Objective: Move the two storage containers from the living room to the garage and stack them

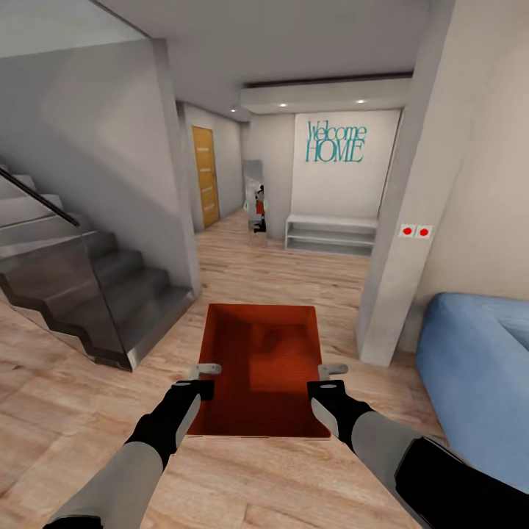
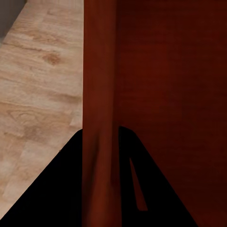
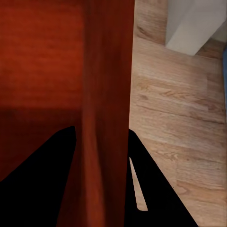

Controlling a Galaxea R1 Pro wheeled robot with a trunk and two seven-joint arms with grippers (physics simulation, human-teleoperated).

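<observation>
Indoors — wood plank floor (image 1: pixel 279 272) | staircase (image 1: pixel 88 294) | both hands (image 1: pixel 206 376) (image 1: pixel 329 375) clamp container (image 1: pixel 257 367) walls

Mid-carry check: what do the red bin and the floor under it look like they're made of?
The storage container looks like red-stained wood: reddish-brown, fine streaky grain, soft sheen, though a render can't confirm it. The left pincer and right pincer each grip a side wall. The floor looks like light wood planks, with grain, knots and seams visible in the wrist views.
</observation>
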